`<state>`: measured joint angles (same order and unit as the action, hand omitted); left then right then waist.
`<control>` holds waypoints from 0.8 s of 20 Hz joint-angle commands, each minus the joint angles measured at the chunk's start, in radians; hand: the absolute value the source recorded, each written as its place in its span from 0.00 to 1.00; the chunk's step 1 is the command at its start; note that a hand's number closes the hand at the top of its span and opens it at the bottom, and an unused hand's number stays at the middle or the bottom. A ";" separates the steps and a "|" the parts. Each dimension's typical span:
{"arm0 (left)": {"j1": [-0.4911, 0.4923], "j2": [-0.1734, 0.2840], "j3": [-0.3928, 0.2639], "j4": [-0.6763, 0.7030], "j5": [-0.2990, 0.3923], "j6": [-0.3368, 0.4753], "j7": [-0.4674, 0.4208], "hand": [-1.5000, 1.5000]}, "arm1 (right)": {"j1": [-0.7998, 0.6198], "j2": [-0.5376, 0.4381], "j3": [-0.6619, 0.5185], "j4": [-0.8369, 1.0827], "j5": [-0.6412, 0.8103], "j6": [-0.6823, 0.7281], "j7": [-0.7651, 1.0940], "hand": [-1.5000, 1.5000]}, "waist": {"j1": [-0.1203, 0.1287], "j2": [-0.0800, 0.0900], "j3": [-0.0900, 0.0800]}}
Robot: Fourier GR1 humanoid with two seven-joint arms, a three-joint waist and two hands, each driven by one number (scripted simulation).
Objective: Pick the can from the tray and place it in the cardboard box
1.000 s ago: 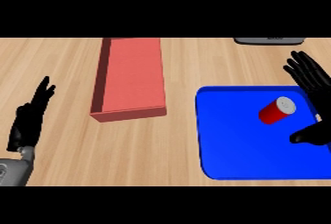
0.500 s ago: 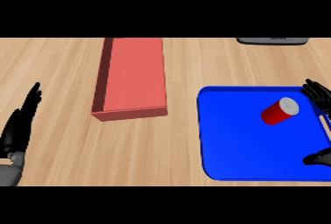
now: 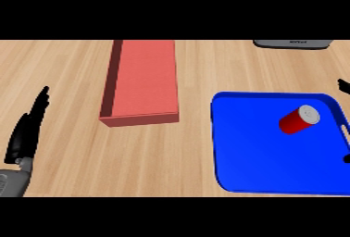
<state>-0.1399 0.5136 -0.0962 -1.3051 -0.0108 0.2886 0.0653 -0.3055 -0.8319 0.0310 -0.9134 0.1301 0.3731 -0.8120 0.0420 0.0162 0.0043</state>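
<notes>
Still at the very first step, nothing grabbed yet. Red can (image 3: 298,119) standing upright in the blue tray (image 3: 253,152), right half of the counter. Reddish cardboard box (image 3: 142,81) off to the left, further back. Left hand (image 3: 27,132) resting straight-fingered at the left edge. Right hand (image 3: 343,85) barely poking in at the right edge, can't tell open or closed. Next up, probably: bring that right hand in over the can and wrap around it.

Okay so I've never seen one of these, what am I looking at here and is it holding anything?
This is the view from a humanoid robot's head, looking steeply down at a wooden counter. The black shape at the left is its left hand, open and resting. Only black bits of its right hand show at the right edge. On the counter lie a blue tray with a red can standing upright, a long reddish box, and a grey thing at the top. Nothing is held.
</notes>
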 commanded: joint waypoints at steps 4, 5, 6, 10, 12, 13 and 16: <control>-0.079 0.028 0.036 0.057 0.005 -0.044 0.009 0.50 | -0.193 -0.098 0.148 0.109 0.206 0.091 -0.087 0.00 | 0.001 -0.002 -0.003; -0.026 0.042 0.039 0.006 0.023 -0.064 0.016 0.50 | -0.204 -0.090 0.180 0.122 0.241 0.084 -0.052 0.00 | 0.011 -0.006 -0.002; -0.009 0.037 0.055 0.070 0.023 -0.071 -0.058 0.50 | -0.208 -0.071 0.216 0.094 0.277 0.060 -0.031 0.00 | -0.001 -0.006 -0.004; -0.044 0.006 0.028 0.033 -0.019 -0.024 0.021 0.50 | -0.289 -0.053 0.312 0.163 0.398 0.057 -0.022 0.00 | 0.001 -0.004 -0.003; 0.018 0.019 0.049 0.017 -0.003 -0.054 -0.020 0.50 | -0.310 0.007 0.321 0.196 0.403 0.076 -0.012 0.00 | -0.009 -0.010 -0.003; 0.016 0.005 0.045 0.022 -0.024 -0.026 -0.026 0.50 | -0.370 -0.025 0.322 0.235 0.419 0.124 -0.015 0.00 | -0.006 -0.009 -0.004; -0.001 -0.042 0.015 -0.007 -0.075 0.017 0.022 0.50 | -0.419 0.023 0.334 0.272 0.469 0.103 0.018 0.00 | -0.020 -0.012 -0.004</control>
<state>-0.1459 0.5137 -0.0571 -1.2871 -0.0327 0.2579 0.0583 -0.6461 -0.8302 0.3484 -0.7048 0.5403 0.3996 -0.7599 0.0333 0.0076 0.0010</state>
